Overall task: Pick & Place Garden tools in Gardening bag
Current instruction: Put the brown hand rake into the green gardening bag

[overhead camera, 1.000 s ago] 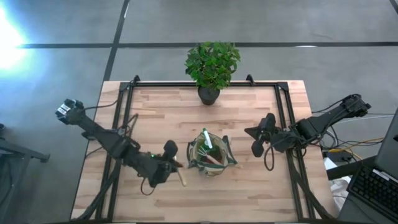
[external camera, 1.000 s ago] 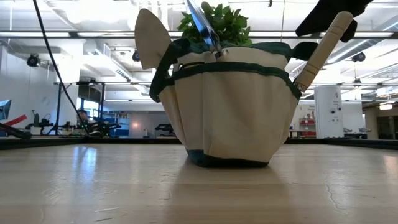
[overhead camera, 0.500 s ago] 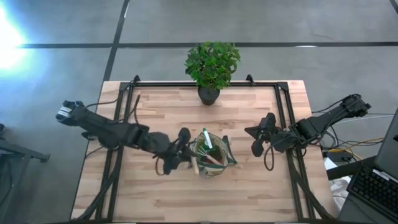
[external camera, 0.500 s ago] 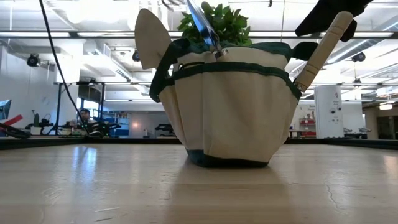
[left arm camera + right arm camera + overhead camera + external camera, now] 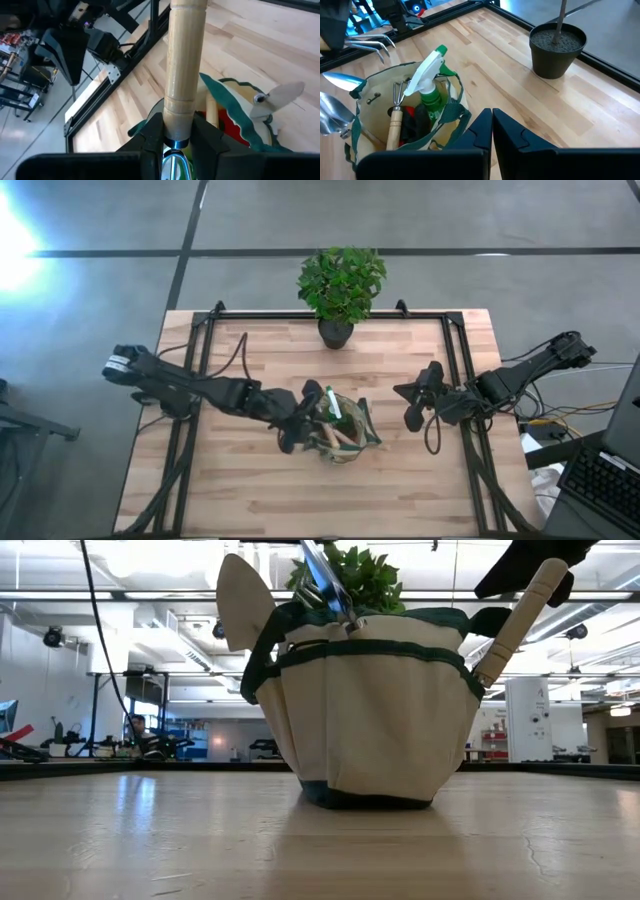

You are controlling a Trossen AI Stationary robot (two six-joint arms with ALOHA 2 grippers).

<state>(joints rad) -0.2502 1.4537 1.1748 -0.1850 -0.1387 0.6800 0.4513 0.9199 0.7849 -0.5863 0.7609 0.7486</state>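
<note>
The left gripper (image 5: 174,135) was clamped on a wooden-handled tool (image 5: 184,65), its two dark fingers (image 5: 151,137) pressed against either side of the handle's lower end just above the metal collar, so that the handle rose straight out from between the jaws. Just beyond those jaws lay the bag (image 5: 240,107), its green-trimmed mouth open and a red item showing inside. From above, the left gripper (image 5: 300,420) sat right against the bag's (image 5: 345,430) near rim, with the arm stretched across the table (image 5: 400,490). At table height the bag (image 5: 370,715) stood upright on the wood, a pale wooden handle (image 5: 515,620) leaning out of a side pocket and a metal blade (image 5: 322,580) sticking up from the top. The right gripper (image 5: 492,127) waited well apart on the other side of the bag, its fingers pressed together with nothing between them. Ahead of those closed jaws the bag (image 5: 375,95) held a green spray bottle (image 5: 427,82) with a white trigger head, a small fork (image 5: 396,120) with a wooden handle and something red beside it; a silver trowel blade (image 5: 332,117) stuck out of an outer pocket. Farther off from the right jaws stood a dark plant pot (image 5: 557,50) full of soil, apart from the bag.
</note>
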